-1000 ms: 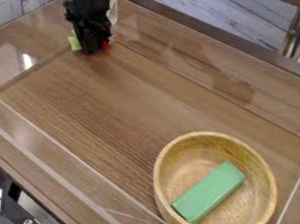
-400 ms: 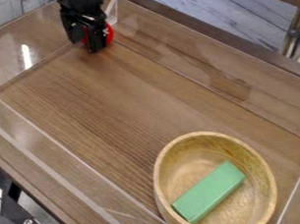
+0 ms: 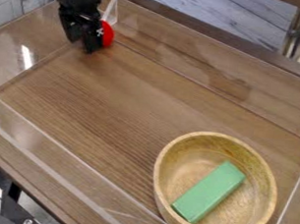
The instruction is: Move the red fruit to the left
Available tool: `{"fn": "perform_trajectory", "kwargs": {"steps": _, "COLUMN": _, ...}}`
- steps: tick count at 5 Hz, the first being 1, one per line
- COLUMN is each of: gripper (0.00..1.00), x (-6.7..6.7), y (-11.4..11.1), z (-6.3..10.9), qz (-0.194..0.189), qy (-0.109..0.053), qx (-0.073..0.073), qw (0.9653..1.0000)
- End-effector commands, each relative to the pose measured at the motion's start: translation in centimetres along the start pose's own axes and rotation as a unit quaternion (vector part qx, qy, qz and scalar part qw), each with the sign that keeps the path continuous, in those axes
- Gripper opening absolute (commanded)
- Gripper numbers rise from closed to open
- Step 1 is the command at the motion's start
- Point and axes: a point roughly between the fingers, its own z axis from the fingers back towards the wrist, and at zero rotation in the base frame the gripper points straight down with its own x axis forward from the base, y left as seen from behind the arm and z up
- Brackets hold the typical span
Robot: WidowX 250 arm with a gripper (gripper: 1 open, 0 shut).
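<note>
The red fruit (image 3: 105,36) is a small glossy ball resting on the wooden table at the far left. Its left side is hidden behind my gripper's fingers and no green cap shows. My black gripper (image 3: 82,42) points straight down right at the fruit. Its fingers stand apart, with the fruit by the right finger (image 3: 93,40) and not clamped. Whether that finger still touches the fruit I cannot tell.
A wooden bowl (image 3: 174,170) stands at the front right with a flat green rectangular block (image 3: 209,191) lying in it. Clear low walls (image 3: 20,122) border the wooden table. Furniture legs show at the far right behind it.
The fingers were shut on the red fruit and have spread apart, letting it go. More of the fruit now shows to the gripper's right. The arm has hardly moved.
</note>
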Motion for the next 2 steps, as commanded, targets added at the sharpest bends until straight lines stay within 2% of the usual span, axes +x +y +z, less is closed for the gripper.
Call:
{"fn": "perform_trajectory", "kwargs": {"steps": 1, "gripper": 1.00, "x": 0.77, "y": -1.15, "z": 3.53, "qz": -0.053, "qy": -0.036, "qx": 0.028, "qw": 0.9976}}
{"fn": "perform_trajectory", "kwargs": {"steps": 2, "gripper": 1.00, "x": 1.28, "y": -1.54, "z": 3.39, "qz": -0.050, "qy": -0.040, "qx": 0.032, "qw": 0.9975}}
